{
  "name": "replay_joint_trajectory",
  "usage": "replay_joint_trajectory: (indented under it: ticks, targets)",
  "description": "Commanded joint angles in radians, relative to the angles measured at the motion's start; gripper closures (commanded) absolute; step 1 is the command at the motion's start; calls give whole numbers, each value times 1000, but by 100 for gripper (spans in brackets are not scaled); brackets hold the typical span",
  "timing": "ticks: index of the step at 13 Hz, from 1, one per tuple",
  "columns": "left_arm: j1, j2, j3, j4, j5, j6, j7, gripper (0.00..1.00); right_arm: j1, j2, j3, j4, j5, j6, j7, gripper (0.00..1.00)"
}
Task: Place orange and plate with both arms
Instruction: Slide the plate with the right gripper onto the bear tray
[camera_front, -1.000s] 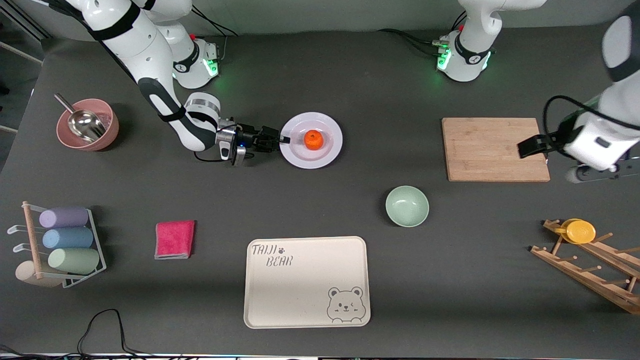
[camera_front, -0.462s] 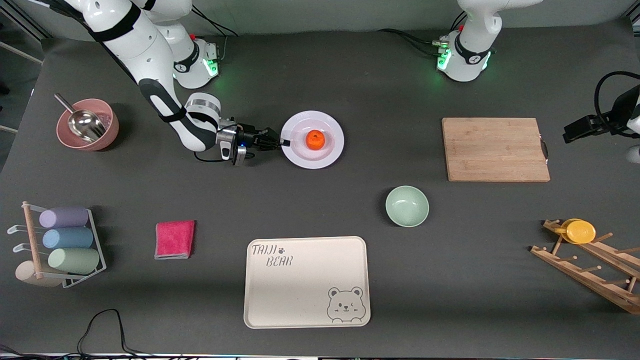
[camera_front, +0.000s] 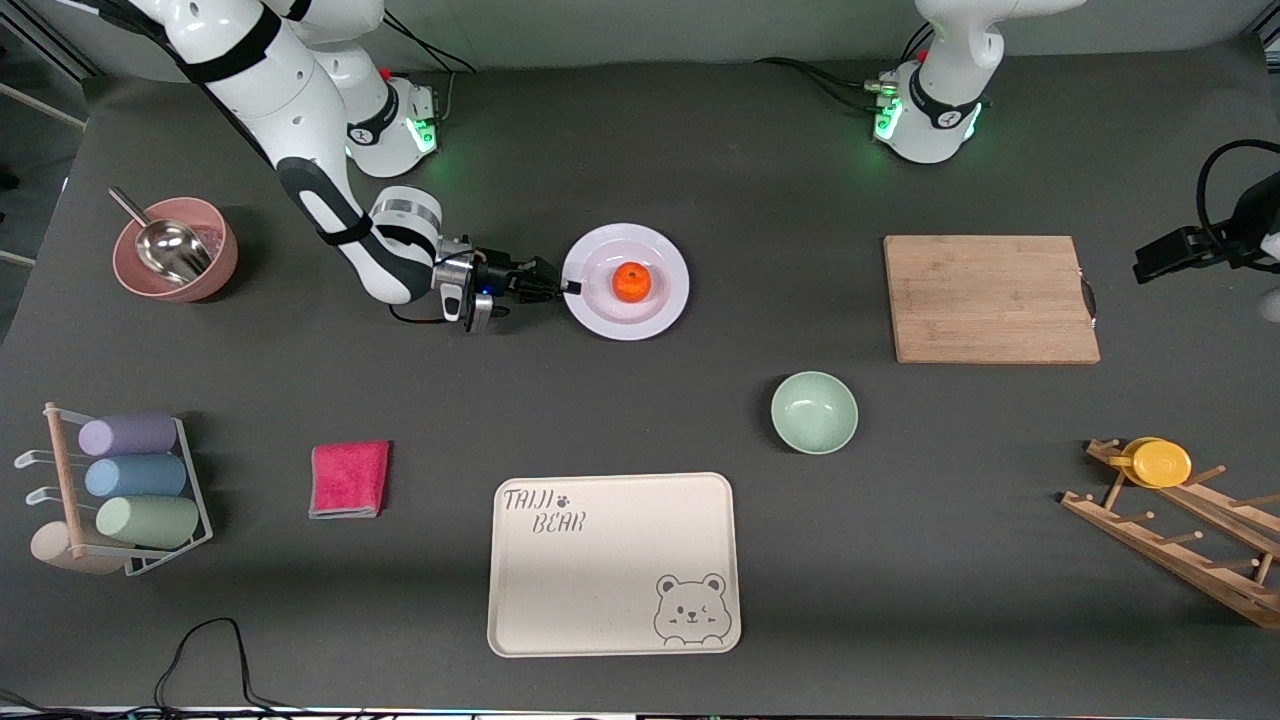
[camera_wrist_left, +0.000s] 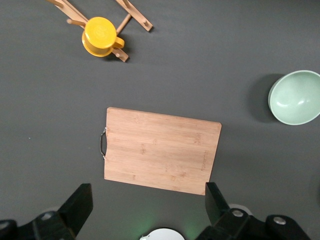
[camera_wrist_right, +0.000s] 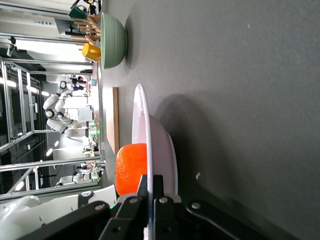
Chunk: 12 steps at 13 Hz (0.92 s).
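Observation:
The white plate (camera_front: 660, 312) sits mid-table toward the right arm's end, with the orange (camera_front: 631, 281) at its centre. My right gripper (camera_front: 568, 286) reaches in low along the table and is shut on the plate's rim. The right wrist view shows the rim (camera_wrist_right: 142, 125) edge-on between the fingers (camera_wrist_right: 143, 186), with the orange (camera_wrist_right: 131, 167) beside it. I cannot tell whether the plate still touches the table. My left gripper (camera_front: 1165, 255) hangs high over the left arm's end of the table. It is open and empty (camera_wrist_left: 148, 205), looking down on the cutting board (camera_wrist_left: 160, 150).
The wooden cutting board (camera_front: 990, 298) lies toward the left arm's end. A mint-green bowl (camera_front: 814, 411) and the cream bear tray (camera_front: 614, 565) lie nearer the camera. Also on the table are a pink bowl with scoop (camera_front: 175, 250), pink cloth (camera_front: 349, 479), cup rack (camera_front: 130, 490), and wooden rack with yellow cup (camera_front: 1160, 462).
The left arm has drawn back from over the cutting board's end toward the table's edge. The right gripper has closed on the plate's rim, and the plate has shifted slightly toward the left arm's end.

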<state>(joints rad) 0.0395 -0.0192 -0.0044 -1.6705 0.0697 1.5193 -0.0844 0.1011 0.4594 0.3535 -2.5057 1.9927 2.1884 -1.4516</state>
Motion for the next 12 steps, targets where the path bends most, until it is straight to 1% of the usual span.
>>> replay_joint_trajectory:
  ticks: [1,5,7,10,12]
  targets:
    - [-85,-10,67,-18,7,-5,12,0,0,-31,12,22,29,11,59,100]
    - [-75,-2,69,-18,7,-11,14,0,0,-82,12,56,29,11,158,100]
    - [-76,2,67,-20,7,-22,12,0,-1,-85,9,106,28,13,209,100]
    - [-76,4,67,-18,7,-22,12,0,-6,-73,-5,255,5,25,347,100]
    - [-75,7,67,-18,7,-19,14,0,-6,-38,-24,385,-72,76,442,100]
